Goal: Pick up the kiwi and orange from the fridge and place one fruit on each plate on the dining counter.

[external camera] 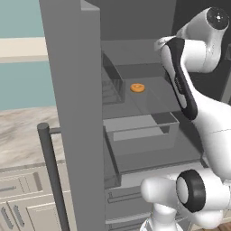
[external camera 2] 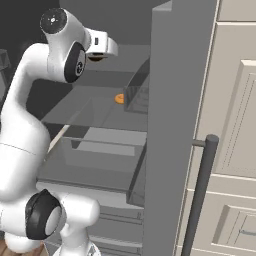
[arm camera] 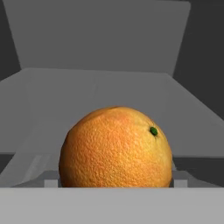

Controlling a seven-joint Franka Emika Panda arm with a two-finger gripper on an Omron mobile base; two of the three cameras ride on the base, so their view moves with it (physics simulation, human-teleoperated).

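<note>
The orange (arm camera: 116,148), round with a small dark-green spot, sits huge and close in the hand view, inside the grey fridge (arm camera: 100,52) above a shelf. My gripper (arm camera: 116,183) is shut on the orange, with grey pads just showing at both of its sides. In the right base view the orange (external camera 2: 96,58) peeks out under the hand (external camera 2: 101,45), high in the fridge interior. The arm (external camera: 180,76) reaches into the upper fridge compartment. The kiwi, the plates and the dining counter are out of view.
A flat pale-orange disc (external camera: 137,87) (external camera 2: 119,98) lies on a middle shelf. A clear drawer (external camera: 140,131) sits below it. The open fridge door (external camera: 76,113) (external camera 2: 172,125) with its dark bar handle (external camera: 52,176) (external camera 2: 200,195) stands close beside the arm. White cabinets (external camera 2: 235,125) flank the fridge.
</note>
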